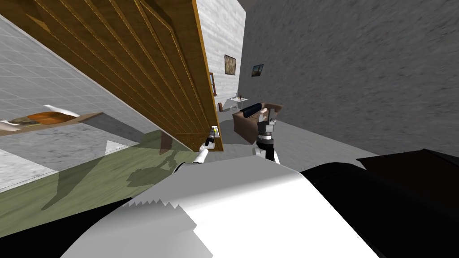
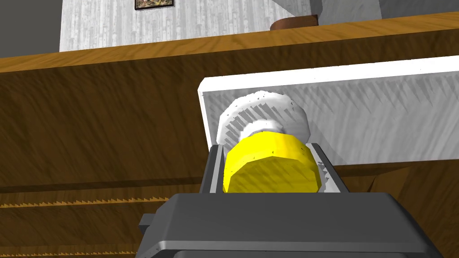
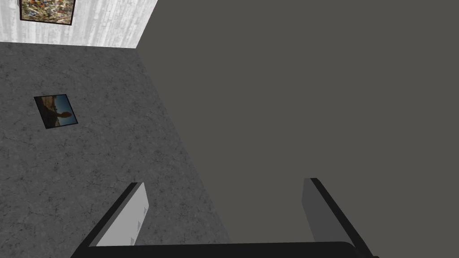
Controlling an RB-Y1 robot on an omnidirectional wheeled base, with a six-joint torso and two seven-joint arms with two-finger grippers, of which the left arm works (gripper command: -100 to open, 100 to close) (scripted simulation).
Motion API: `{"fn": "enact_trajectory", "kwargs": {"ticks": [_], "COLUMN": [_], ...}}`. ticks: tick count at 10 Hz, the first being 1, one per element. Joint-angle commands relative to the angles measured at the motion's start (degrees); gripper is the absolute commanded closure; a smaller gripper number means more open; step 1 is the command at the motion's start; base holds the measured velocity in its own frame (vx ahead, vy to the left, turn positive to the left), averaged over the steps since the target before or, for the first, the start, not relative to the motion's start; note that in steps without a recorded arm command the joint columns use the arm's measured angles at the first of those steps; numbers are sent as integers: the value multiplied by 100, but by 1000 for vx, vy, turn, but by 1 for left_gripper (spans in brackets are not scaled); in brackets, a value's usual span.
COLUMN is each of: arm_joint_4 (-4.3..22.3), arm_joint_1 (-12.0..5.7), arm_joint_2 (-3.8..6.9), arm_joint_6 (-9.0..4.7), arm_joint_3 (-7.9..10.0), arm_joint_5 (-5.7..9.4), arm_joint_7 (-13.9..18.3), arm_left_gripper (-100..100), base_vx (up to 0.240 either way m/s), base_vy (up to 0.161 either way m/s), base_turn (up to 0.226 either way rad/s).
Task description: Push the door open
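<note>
Left end effector (image 2: pixel 269 151) is clamped on the yellow knob (image 2: pixel 273 170), right at the free edge of the wooden door (image 1: pixel 148 76). Grasp looks done; next, I'd judge, a steady shove swinging the door away. Right end effector (image 3: pixel 224 183) hangs spread, off beside the door.

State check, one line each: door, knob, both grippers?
door: ajar, room visible past its free edge
yellow knob: on the door's white plate, pressed on both sides by fingers
left gripper: shut on the yellow knob
right gripper: open, holding nothing, clear of the door
</note>
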Motion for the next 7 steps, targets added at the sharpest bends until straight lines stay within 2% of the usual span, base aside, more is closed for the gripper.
{"fn": "enact_trajectory", "kwargs": {"ticks": [1, 4, 5, 6, 7], "arm_joint_4": [-57, -62, -63, -33, -41], "arm_joint_1": [-38, -40, -41, -50, -52], "arm_joint_2": [67, -14, -83, -37, 61], "arm_joint_6": [17, 19, 20, 14, 5], "arm_joint_3": [162, 330, 392, 356, 474], "arm_joint_5": [45, 97, 115, 103, 140], "arm_joint_7": [-35, -82, -100, -90, -122], "arm_left_gripper": [100, 100, 100, 100, 100], "base_vx": [177, 170, 131, 56, 121], "base_vy": [-159, -147, -129, -51, -67], "base_turn": [117, 77, 77, 35, 39]}}
